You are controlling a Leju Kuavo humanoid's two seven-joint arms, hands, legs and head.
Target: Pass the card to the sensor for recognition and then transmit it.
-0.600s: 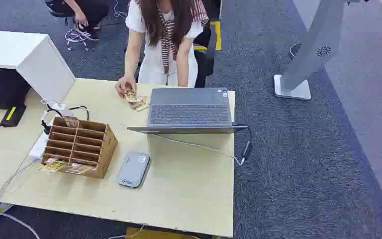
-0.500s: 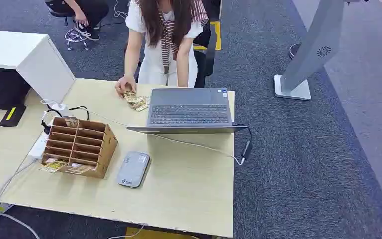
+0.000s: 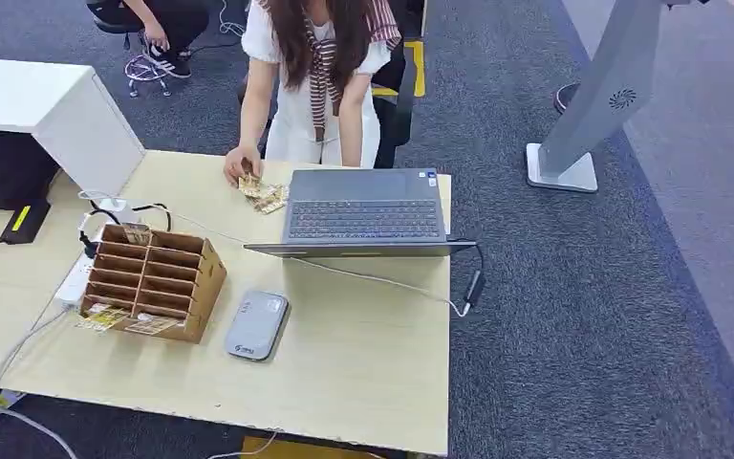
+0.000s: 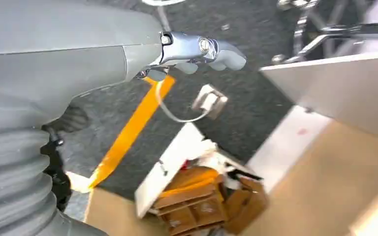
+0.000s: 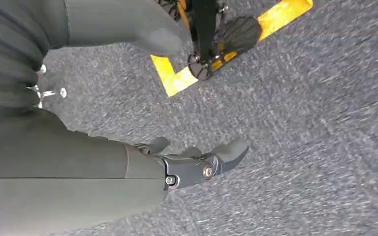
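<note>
Almost nothing has changed on your pale wooden worktop [image 3: 363, 373] over the last half second: only the person's hand [image 3: 242, 163] shifted slightly on the loose cards at the far edge. The printed cards [image 3: 119, 320] remain in the brown wooden slotted rack [image 3: 153, 280], left of the grey flat sensor [image 3: 256, 326]. Your left hand [image 4: 197, 51] and right hand [image 5: 197, 162] hang open, holding nothing, so the pickup hasn't begun.
</note>
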